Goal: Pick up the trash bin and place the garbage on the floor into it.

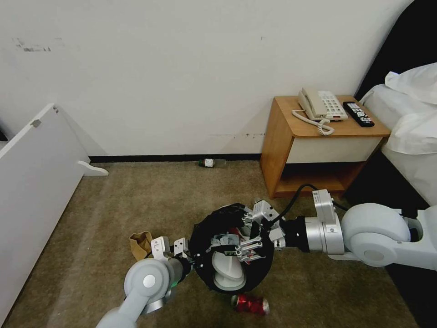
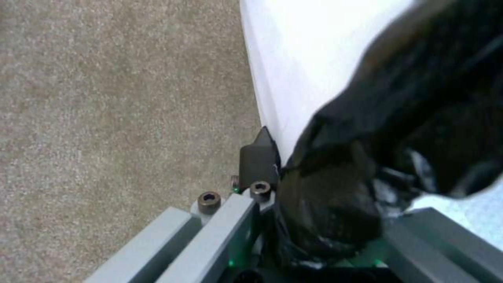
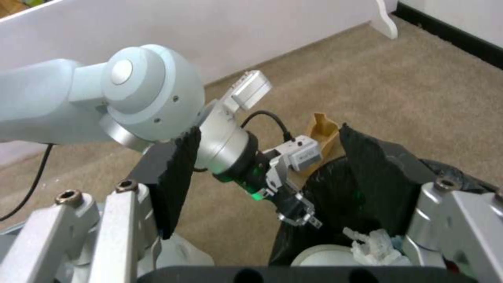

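Wooden nightstand (image 1: 280, 136) against wall: telephone (image 1: 321, 105), remote (image 1: 358, 114) on top; bed (image 1: 409, 136) beside.

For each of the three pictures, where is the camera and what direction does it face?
Head: high up, facing down at the carpet; both arms around the trash bin.
Left wrist: on the left arm, facing along the left gripper clamped on the bin's black bag.
Right wrist: above the bin, facing the left arm; right gripper open.
Shared: bin.

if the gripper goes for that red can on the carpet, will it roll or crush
The red metal can lies on its side on the beige-brown carpet, so a nudge across its length would probably roll it, though the pile may slow it. It already looks dented, so likely thin-walled and light: a firm pinch could crush it further. Its glossy skin may be slippery.
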